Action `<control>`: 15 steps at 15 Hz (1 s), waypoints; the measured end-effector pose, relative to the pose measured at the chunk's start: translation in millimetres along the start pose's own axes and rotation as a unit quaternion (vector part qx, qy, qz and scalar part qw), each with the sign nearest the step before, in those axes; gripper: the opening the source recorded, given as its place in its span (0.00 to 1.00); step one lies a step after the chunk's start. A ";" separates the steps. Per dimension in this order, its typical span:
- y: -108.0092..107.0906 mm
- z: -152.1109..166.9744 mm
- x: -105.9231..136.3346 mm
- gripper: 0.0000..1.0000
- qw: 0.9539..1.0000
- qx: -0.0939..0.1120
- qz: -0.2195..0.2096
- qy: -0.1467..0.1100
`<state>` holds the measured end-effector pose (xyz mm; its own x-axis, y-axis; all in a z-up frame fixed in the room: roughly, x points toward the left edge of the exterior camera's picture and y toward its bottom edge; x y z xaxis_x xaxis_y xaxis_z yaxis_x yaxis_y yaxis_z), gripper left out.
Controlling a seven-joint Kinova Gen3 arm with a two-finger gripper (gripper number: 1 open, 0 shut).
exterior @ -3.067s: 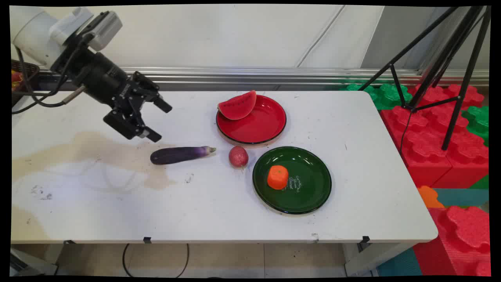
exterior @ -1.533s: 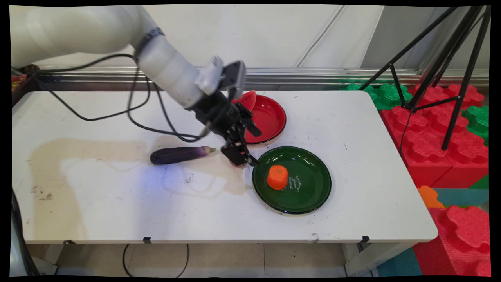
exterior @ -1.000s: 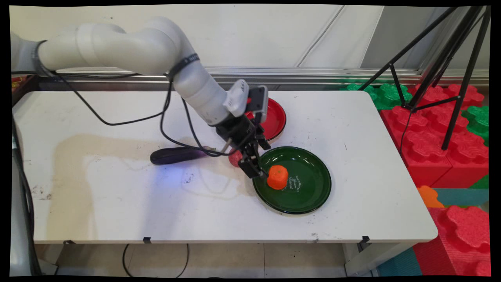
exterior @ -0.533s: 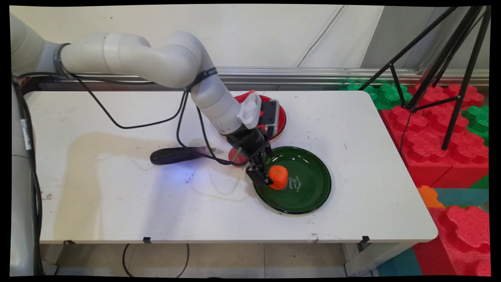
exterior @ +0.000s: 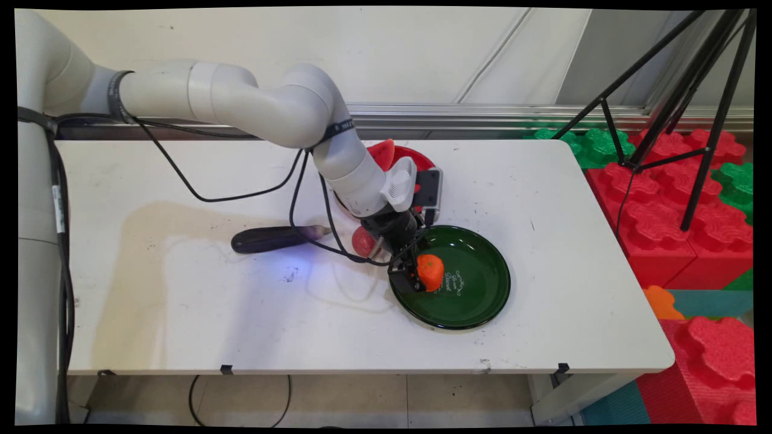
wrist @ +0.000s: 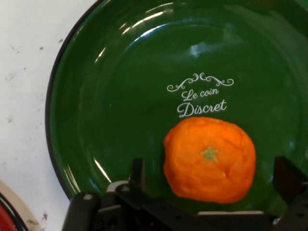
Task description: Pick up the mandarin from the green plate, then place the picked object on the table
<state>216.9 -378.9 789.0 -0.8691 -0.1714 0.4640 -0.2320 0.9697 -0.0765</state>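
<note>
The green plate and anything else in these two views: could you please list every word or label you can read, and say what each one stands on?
"Le coin Discret": white script under a scroll flourish, printed on the green plate, just beyond the orange as the hand view shows it.
In the main view the same print on the plate is too small to read.
A narrow label on the arm's upright white link at the left edge is too small to read.

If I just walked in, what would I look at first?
Probably the orange on the green plate, with the open gripper straddling it, one finger on each side. Behind it sits a red plate with a watermelon slice, partly hidden by the arm. An eggplant lies on the table to the left.
</note>
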 end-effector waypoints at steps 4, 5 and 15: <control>0.1 7.5 2.8 1.00 1.000 0.000 0.004 -0.005; 0.2 8.6 3.2 1.00 1.000 0.000 0.004 -0.006; -0.8 13.9 9.8 0.00 1.000 0.000 0.009 -0.011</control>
<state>202.5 -383.8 781.2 -0.8822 -0.1580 0.4435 -0.2166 0.9726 -0.0844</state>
